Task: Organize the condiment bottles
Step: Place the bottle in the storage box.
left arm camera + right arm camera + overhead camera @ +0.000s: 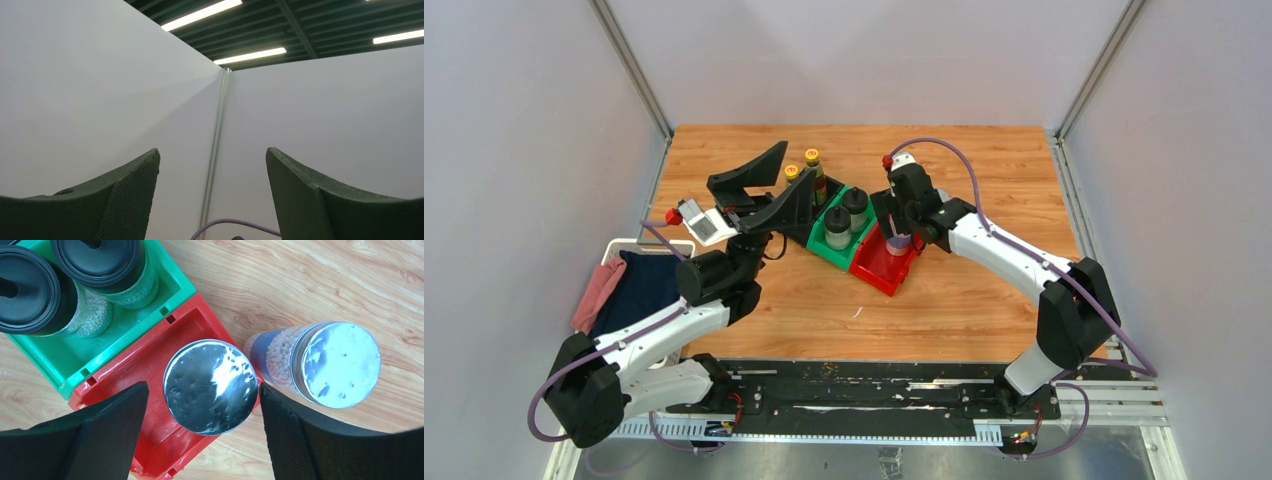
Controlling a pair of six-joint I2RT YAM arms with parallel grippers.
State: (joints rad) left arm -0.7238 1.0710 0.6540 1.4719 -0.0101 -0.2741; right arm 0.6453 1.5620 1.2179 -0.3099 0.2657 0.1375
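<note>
Wood-grain counter [984, 180] with pale grey walls round it is what I have on screen. My right claw [202, 387] hangs over the red bin [155, 352], fingers spread wide with a gap on each side of the silver-lidded shaker [212, 390] that stands upright in the bin, so it grips nothing. I judge the step in hand to be leaving this shaker where it stands. To do that well I would lift straight up, no twist and no sideways drift, until both pads are above the lid

The second shaker [330, 362] waits on the bare counter, just outside the red bin's wall and just beside my right finger. Any swing that way could tip it, and it looks top-heavy enough to roll. It seems the last bottle out of place, and the free room in the red bin is beside the first shaker

Next door, the green bin [85, 357] holds both black-capped bottles [95, 260], close enough for a careless elbow. Behind it stand the yellow-capped bottles [812, 160], bases hidden by my left claw [212, 152], which is raised, open, empty and aimed at the wall. A basket [624, 244] of cloth sits at the left edge, well apart
</note>
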